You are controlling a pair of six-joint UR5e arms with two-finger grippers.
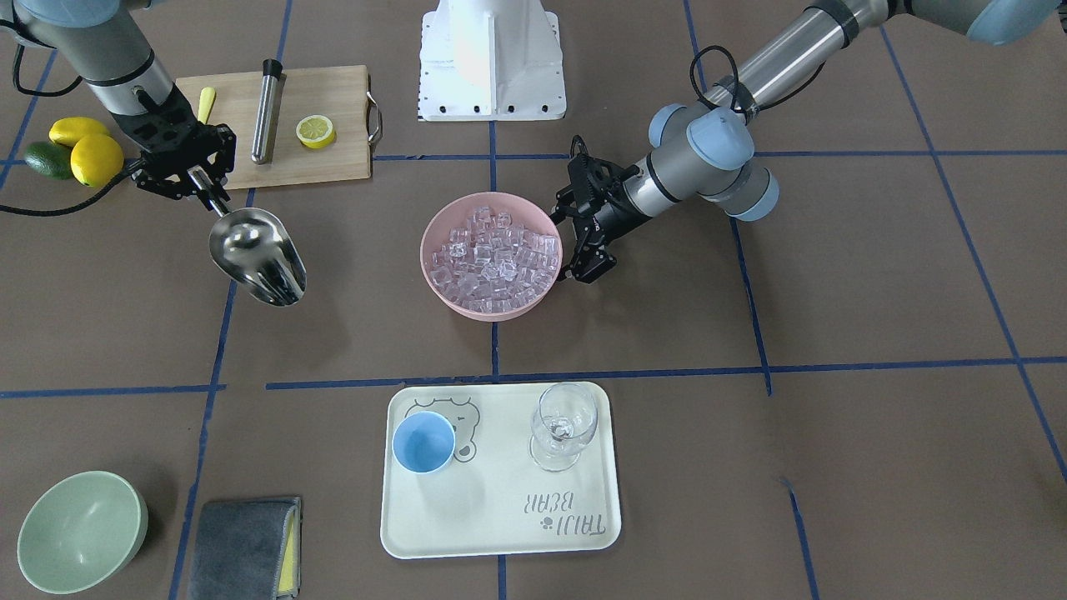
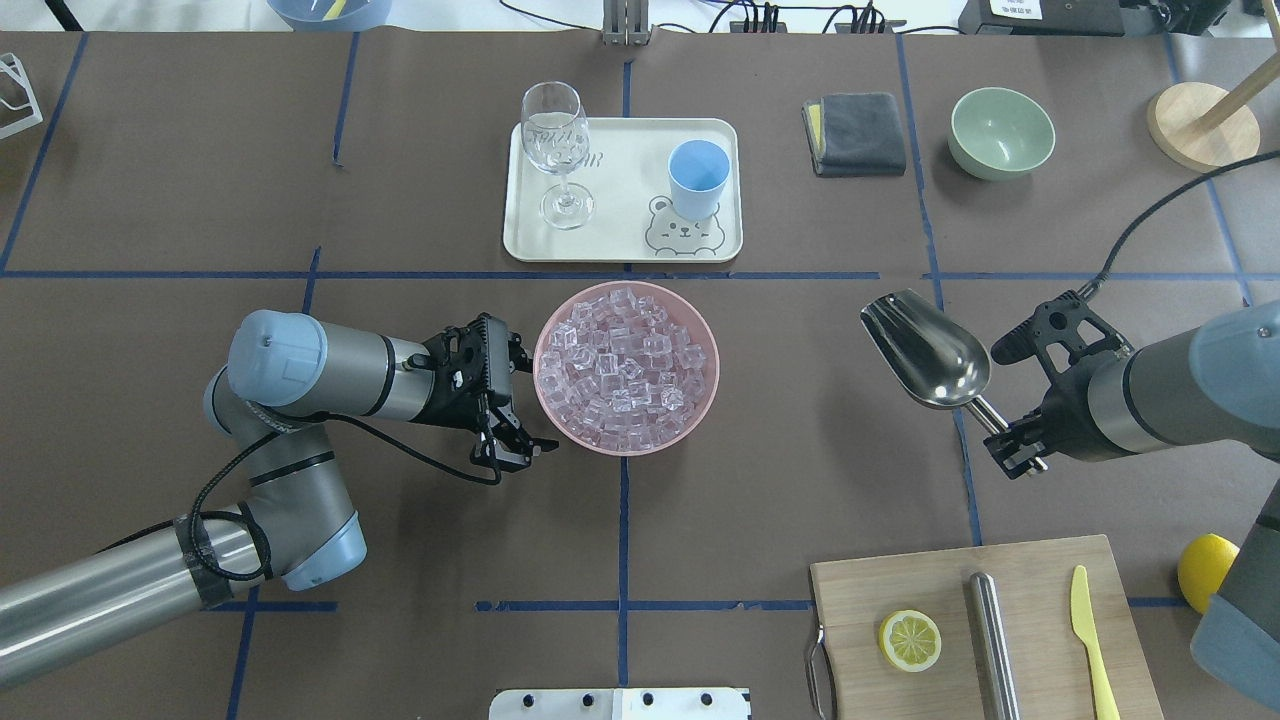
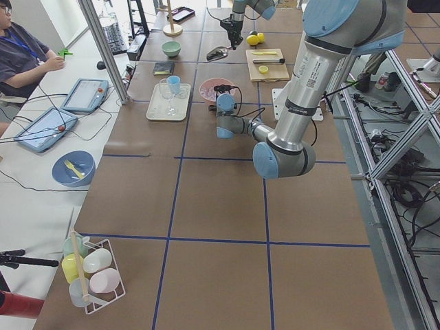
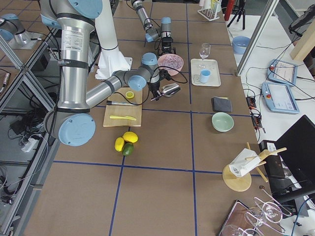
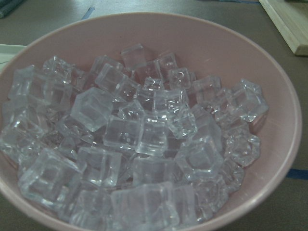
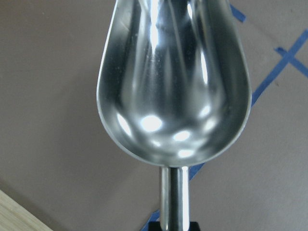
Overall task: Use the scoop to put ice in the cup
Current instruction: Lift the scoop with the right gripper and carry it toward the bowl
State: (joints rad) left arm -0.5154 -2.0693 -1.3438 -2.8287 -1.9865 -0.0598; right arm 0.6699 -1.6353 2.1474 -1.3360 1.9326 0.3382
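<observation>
Empty scoop point(image 2: 925, 350) clenched by handle in right end effector point(image 2: 1010, 435); ice point(image 2: 625, 365) lies well apart leftward, beside released left end effector point(image 2: 520, 398).

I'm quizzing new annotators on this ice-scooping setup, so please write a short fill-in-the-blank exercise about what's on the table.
1. The right gripper holds the scoop by its ____.
2. The scoop's trough is ____.
3. The ice lies in a bowl whose colour is ____.
4. The light-blue cup shares the tray with a ____.

Missing words: handle; empty; pink; wine glass.
</observation>
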